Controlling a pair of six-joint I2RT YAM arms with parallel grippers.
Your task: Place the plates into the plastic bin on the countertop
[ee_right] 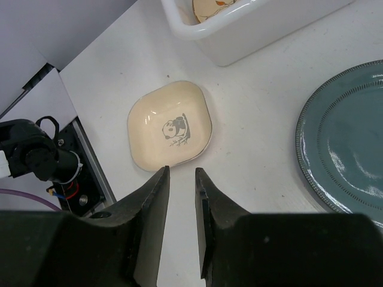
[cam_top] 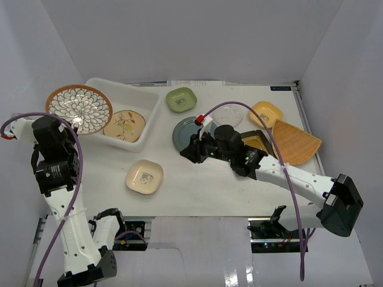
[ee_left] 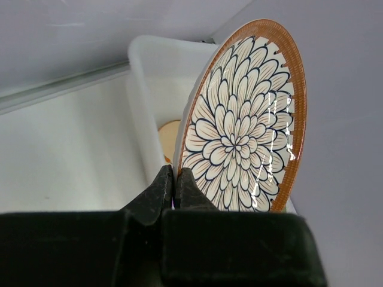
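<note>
Holding brown patterned plate (cam_top: 79, 107) by rim in clamped left jaws, over plastic bin (cam_top: 125, 85) left end, ready for release. Right jaws slightly apart, empty, aimed at cream panda dish (ee_right: 169, 125) on counter (cam_top: 197, 185), likely next pick.

No readable text anywhere; the cream dish (ee_right: 169, 126) bears only a panda drawing

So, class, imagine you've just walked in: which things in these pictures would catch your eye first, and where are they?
The brown patterned plate, pinched at its rim by the left gripper, hangs over the left end of the plastic bin. Mid-table, the right gripper hovers open near a cream panda dish.
</note>
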